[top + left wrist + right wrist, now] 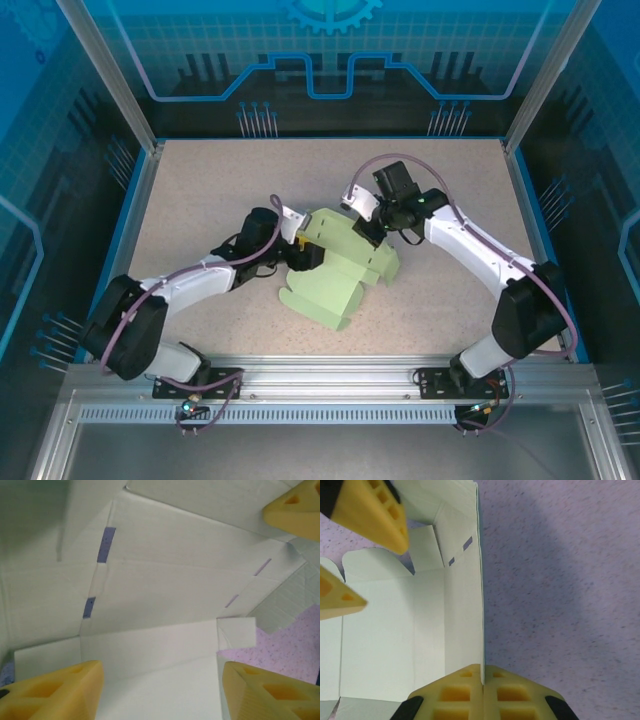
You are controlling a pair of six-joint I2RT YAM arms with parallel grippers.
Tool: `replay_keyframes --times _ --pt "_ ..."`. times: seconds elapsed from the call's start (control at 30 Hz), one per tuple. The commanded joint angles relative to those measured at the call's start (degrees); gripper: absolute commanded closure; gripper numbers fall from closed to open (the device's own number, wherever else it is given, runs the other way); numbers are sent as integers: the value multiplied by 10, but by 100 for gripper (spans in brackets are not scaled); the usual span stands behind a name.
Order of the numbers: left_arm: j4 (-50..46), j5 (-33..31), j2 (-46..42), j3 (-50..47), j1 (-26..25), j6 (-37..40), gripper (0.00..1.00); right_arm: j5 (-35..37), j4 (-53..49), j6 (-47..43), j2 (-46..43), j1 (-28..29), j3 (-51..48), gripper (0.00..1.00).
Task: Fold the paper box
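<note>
The paper box (345,278) is a pale green creased card sheet, partly raised into walls, lying mid-table. My left gripper (300,250) reaches into its left side. In the left wrist view its yellow fingers (55,690) stand wide apart and open, with an inner panel of the paper box (165,580) spanning the gap between them. My right gripper (368,232) sits at the box's far right. It is shut, pinching the thin upright wall edge (481,605) between its fingertips (455,690). The left gripper's fingers (370,510) show over the box interior (395,630).
The speckled table mat (200,190) surrounds the box, with room on every side. An aluminium rail (320,372) runs along the near edge between the arm bases. Blue enclosure walls (70,200) close in the sides and back.
</note>
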Motion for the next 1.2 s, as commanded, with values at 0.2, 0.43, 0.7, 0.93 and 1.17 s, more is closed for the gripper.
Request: replay_keyframes --times 0.2,0.43,0.7,0.93,1.17 --pt "30 -103 54 7 9 55 31 -43 -41 25 55 -13 29 100" --pt "34 -106 96 6 17 53 31 -39 -42 26 69 -15 42 100" --pt "62 -49 97 -10 16 24 39 -37 -32 31 69 -16 36 100" --pt "61 11 108 4 5 12 51 -33 -18 41 63 -18 30 100" --pt "79 -1 111 -11 -34 5 52 -37 7 63 61 -24 16 100"
